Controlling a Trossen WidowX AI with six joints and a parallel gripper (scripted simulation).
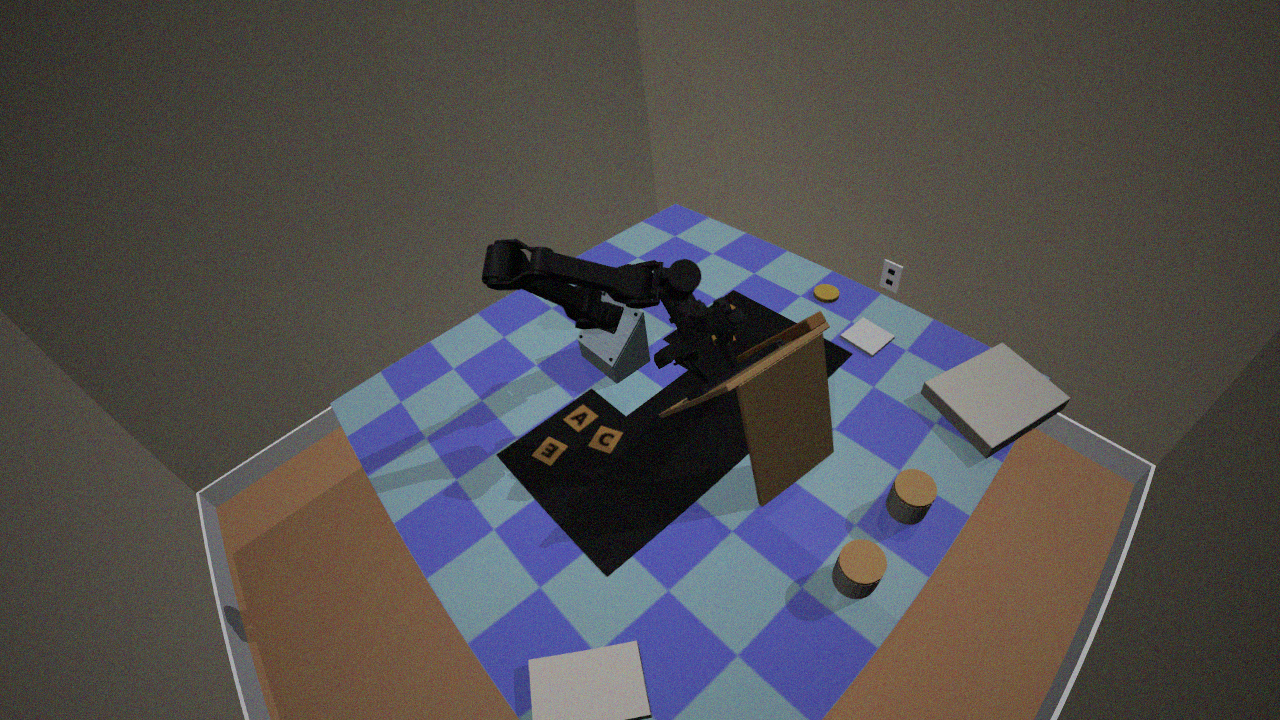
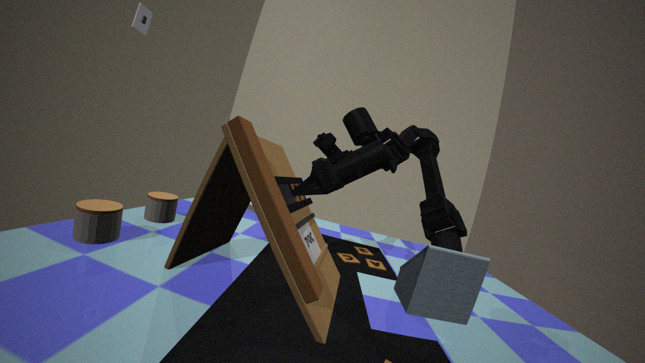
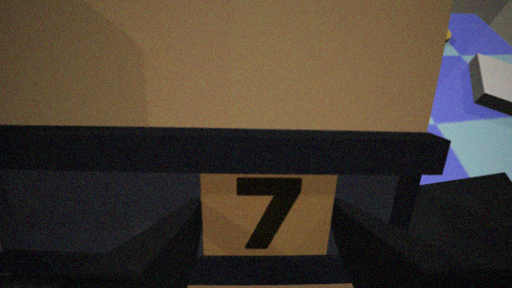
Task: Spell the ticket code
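My gripper (image 3: pixel 266 209) (image 2: pixel 296 192) is shut on the 7 tile (image 3: pixel 224 228), which is upright within the dark rail (image 3: pixel 240 152) (image 2: pixel 300 205) on the leaning board (image 3: pixel 260 72) (image 2: pixel 273 155). In the wrist view the rail's right end shows beyond the tile; the channel left of the 7 shows no tile. The ticket (image 2: pixel 310 241) below the rail appears to read 7QC. An A tile (image 1: pixel 580 417) (image 2: pixel 375 263), a C tile (image 1: pixel 605 438) (image 2: pixel 348 257) and an E-like tile (image 1: pixel 549 450) (image 2: pixel 363 250) lie on the black mat (image 1: pixel 626 510). Other tiles behind the gripper are mostly hidden.
Two lidded canisters (image 1: pixel 911 501) (image 1: pixel 859 573) (image 2: pixel 97 225) (image 2: pixel 159 209) stand behind the board. A white box (image 1: pixel 998 394), a thin white pad (image 1: pixel 867 336) and a yellow disc (image 1: pixel 826 292) lie to the right in the top view. Another white slab (image 1: pixel 588 680) is at its bottom.
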